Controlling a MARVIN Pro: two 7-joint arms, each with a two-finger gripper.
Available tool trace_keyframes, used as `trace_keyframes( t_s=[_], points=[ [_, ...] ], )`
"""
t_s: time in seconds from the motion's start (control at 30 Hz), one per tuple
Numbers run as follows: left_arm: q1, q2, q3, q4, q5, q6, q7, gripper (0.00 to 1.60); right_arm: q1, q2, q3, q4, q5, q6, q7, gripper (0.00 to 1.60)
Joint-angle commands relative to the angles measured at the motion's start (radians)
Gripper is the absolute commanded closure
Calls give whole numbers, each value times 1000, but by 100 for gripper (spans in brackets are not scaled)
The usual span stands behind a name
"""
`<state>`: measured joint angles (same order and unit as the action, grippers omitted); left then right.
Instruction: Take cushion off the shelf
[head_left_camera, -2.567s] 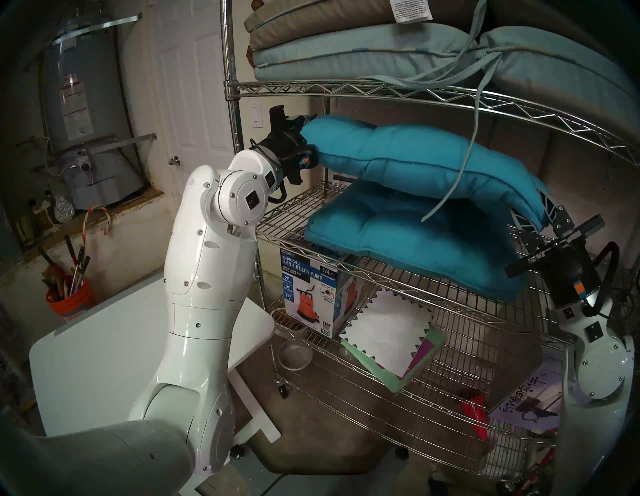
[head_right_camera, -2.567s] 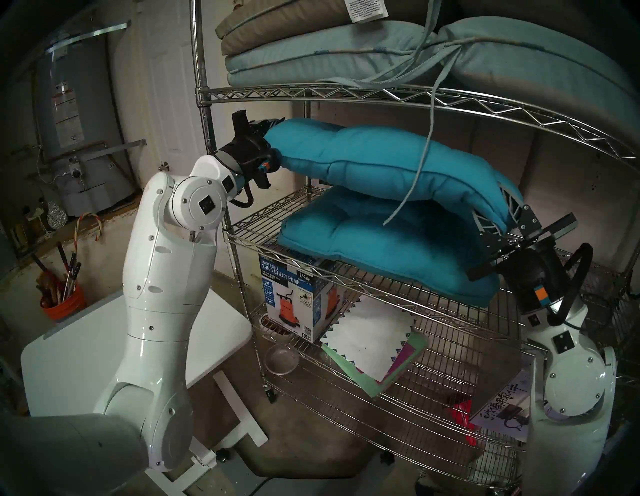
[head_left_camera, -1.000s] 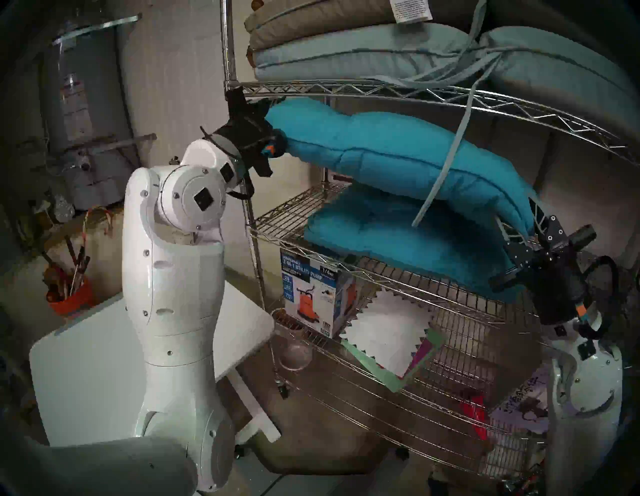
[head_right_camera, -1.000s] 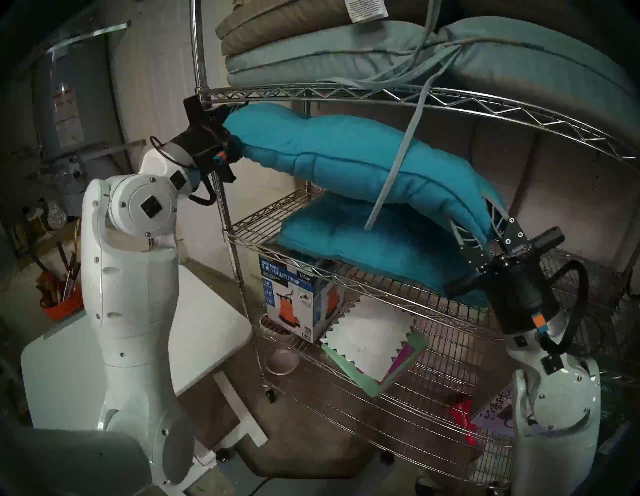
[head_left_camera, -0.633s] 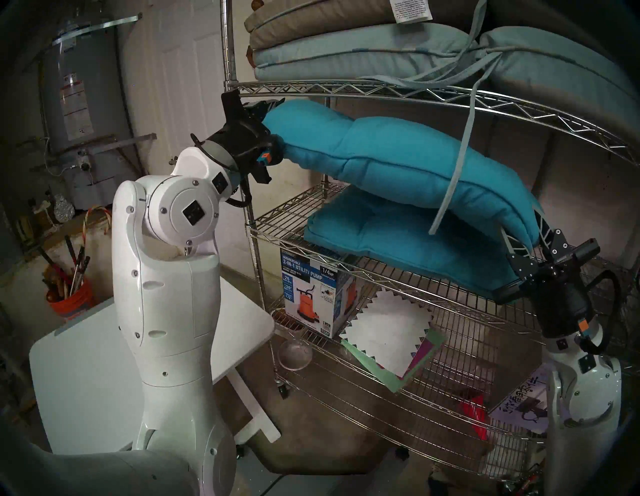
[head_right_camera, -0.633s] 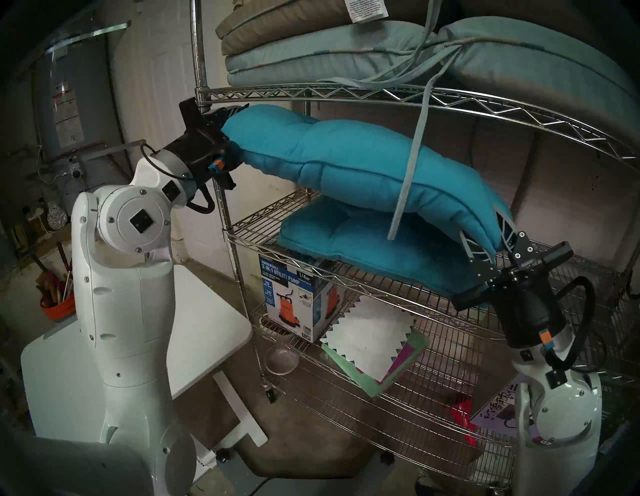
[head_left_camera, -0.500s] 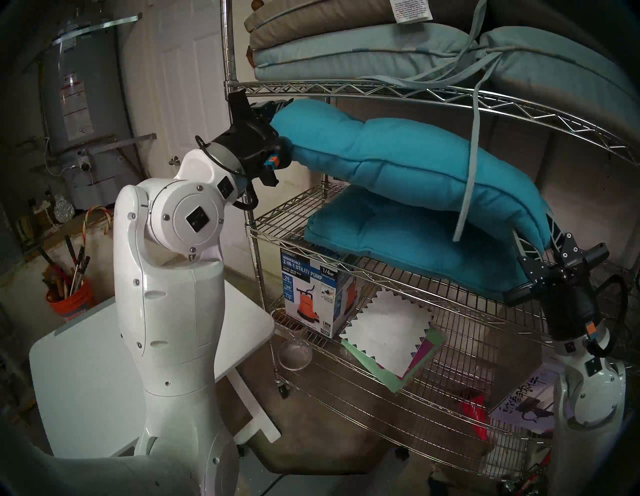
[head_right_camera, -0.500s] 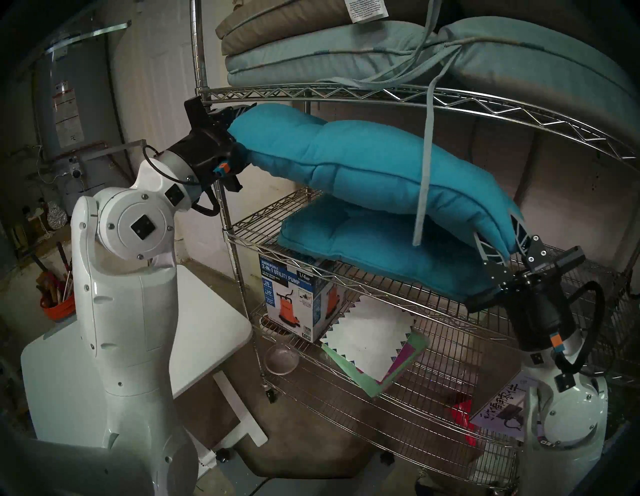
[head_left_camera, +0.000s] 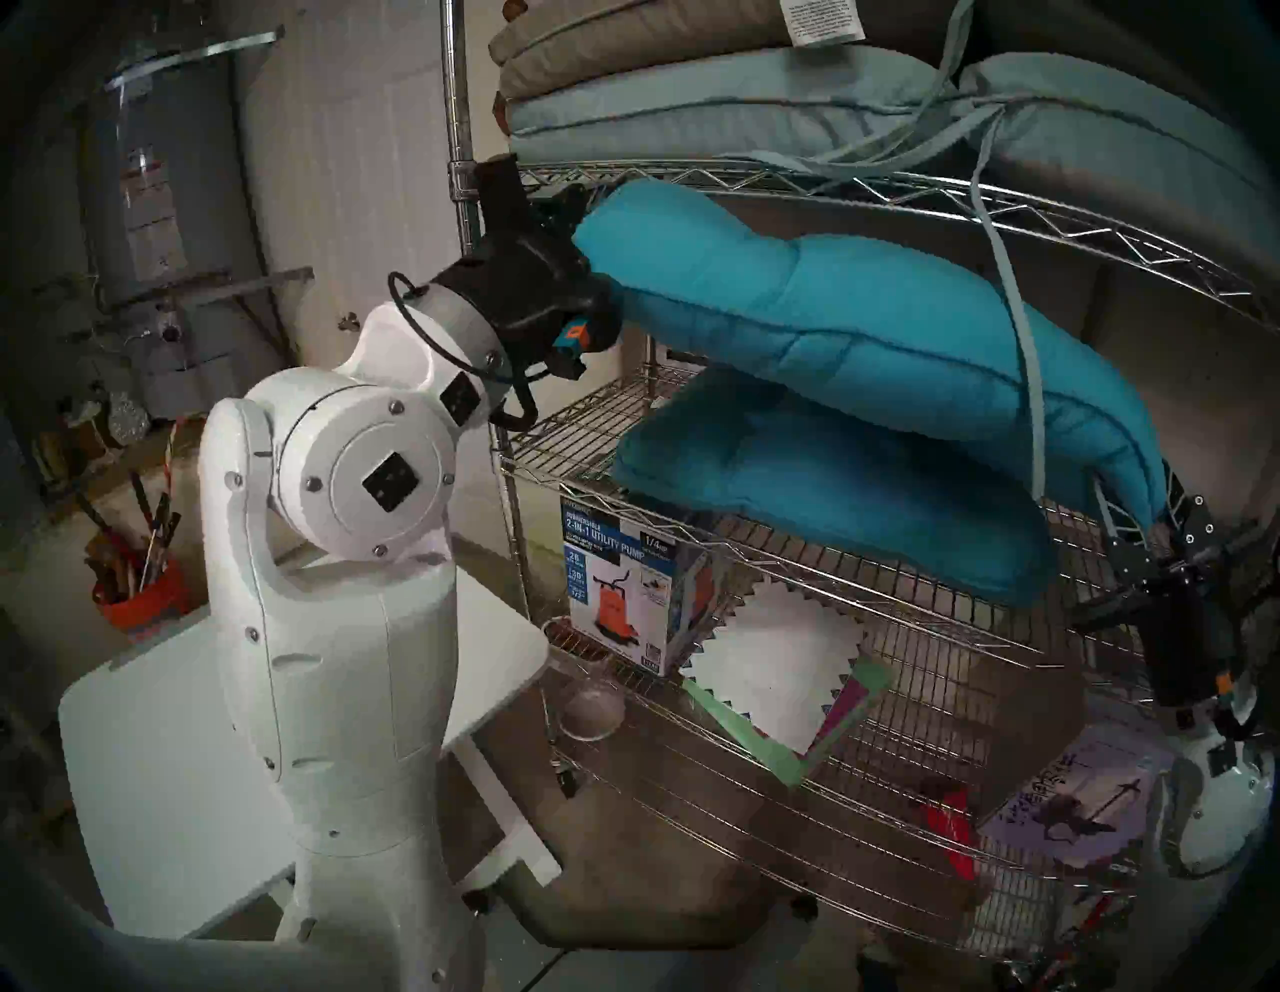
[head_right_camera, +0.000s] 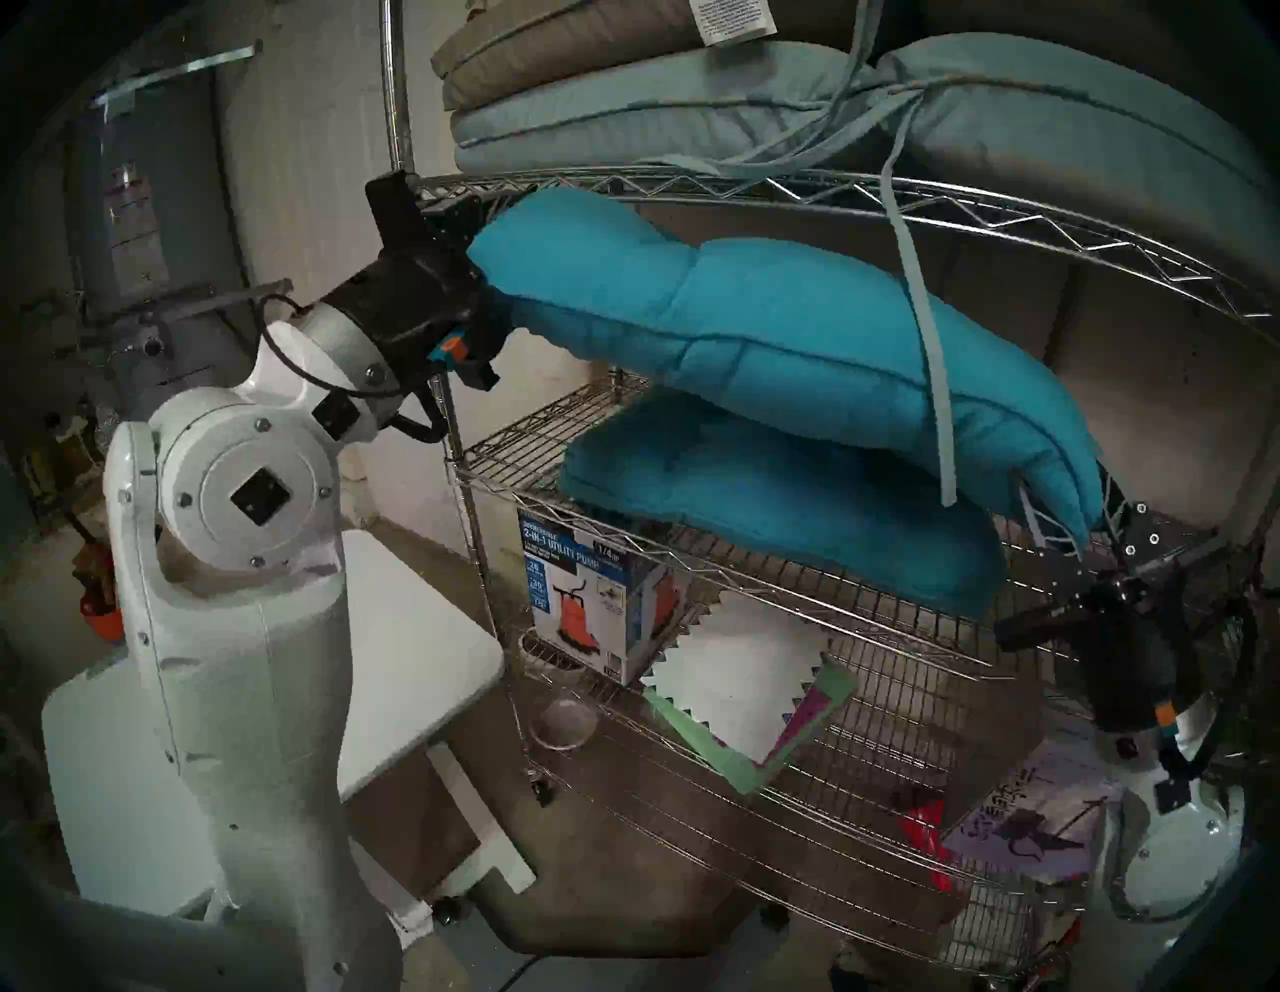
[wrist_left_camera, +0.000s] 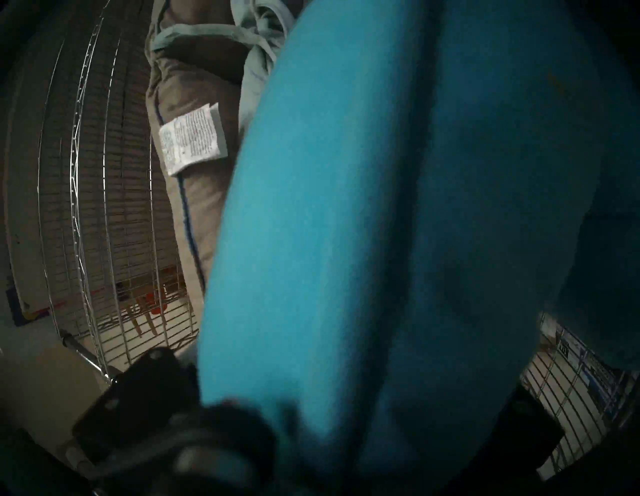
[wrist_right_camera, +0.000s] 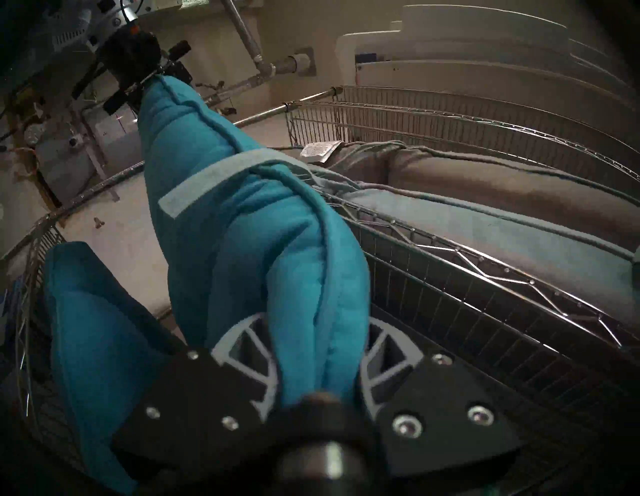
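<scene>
The teal cushion (head_left_camera: 866, 332) hangs in the air between two tiers of the wire shelf (head_left_camera: 900, 201), lifted clear of a second teal cushion (head_left_camera: 824, 485) that lies flat on the tier below. It is carried by its two short ends, which suits a thing so long and floppy: one grip alone would let it fold and drag. The left gripper (head_left_camera: 578, 228) is clamped on the higher end, close under the zigzag edge of the tier above; from its own wrist camera the teal fabric fills the view between the jaws. The right gripper (wrist_right_camera: 317, 350) pinches the lower end, its ribbed fingers (wrist_right_camera: 249, 350) pressed into the padding on both sides. The cushion therefore slopes down from left to right and bows upward a little in the middle. A pale strap (head_left_camera: 1018, 325) dangling from the pale blue cushions (head_left_camera: 692, 104) on the tier above drapes across it, and I judge it could snag as the cushion comes out. The pump box (head_left_camera: 623, 589) and papers (head_left_camera: 776, 672) sit lower down, out of the way.
</scene>
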<state>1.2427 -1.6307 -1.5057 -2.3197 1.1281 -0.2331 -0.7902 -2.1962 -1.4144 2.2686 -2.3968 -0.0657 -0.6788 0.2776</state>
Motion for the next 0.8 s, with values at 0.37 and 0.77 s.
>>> trace_keyframes(
  t_s=[0.37,0.77],
  points=[
    [16,-5,-71,-124,-20,-11,-15,160,-95,-52,-7,-47,29,-135,10,160],
    [21,-7,-119,-124,-38,-36,-41,160,-162,-84,-46,-47,25,-196,31,160]
  ],
)
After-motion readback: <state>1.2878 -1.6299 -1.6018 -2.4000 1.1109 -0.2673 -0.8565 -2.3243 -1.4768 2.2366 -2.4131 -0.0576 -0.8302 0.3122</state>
